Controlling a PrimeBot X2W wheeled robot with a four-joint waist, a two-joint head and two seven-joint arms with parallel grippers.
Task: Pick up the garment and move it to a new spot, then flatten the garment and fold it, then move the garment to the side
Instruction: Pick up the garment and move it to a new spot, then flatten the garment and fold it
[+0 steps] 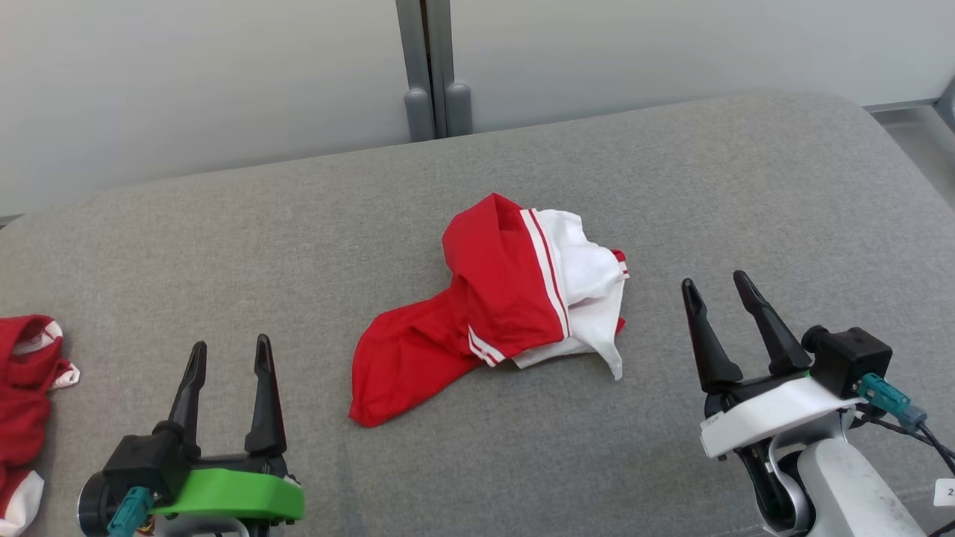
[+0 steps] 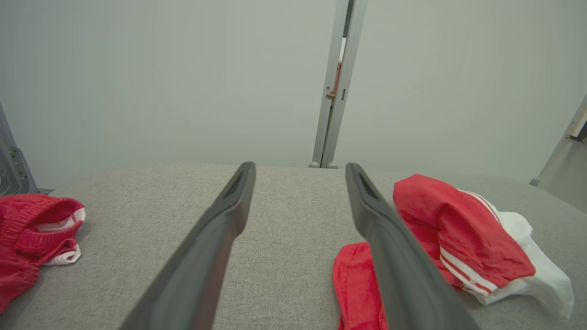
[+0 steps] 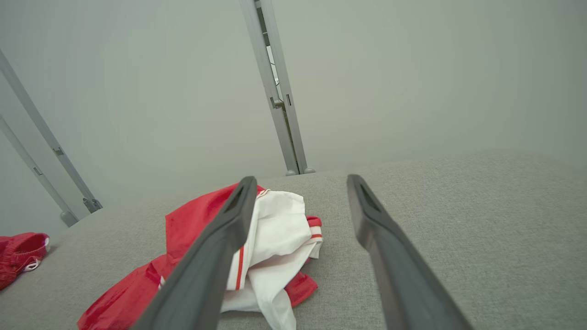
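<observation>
Dark jaws on both arms stand spread wide and empty, the left jaws at 7 o'clock of the head view and the right jaws at 4 o'clock, touching nothing. Between them, at 2 to 3 o'clock from the left pair and 10 o'clock from the right, the red-and-white garment (image 1: 477, 306) lies crumpled on the grey fabric tabletop (image 1: 671, 164). A pinch that takes just one layer would likely lift it lopsided, and digging too low could snag the tabletop's cover. At 9 o'clock, a second red garment (image 1: 22, 388) invites a wrong pick. Both lie loose, in no bin or basket.
</observation>
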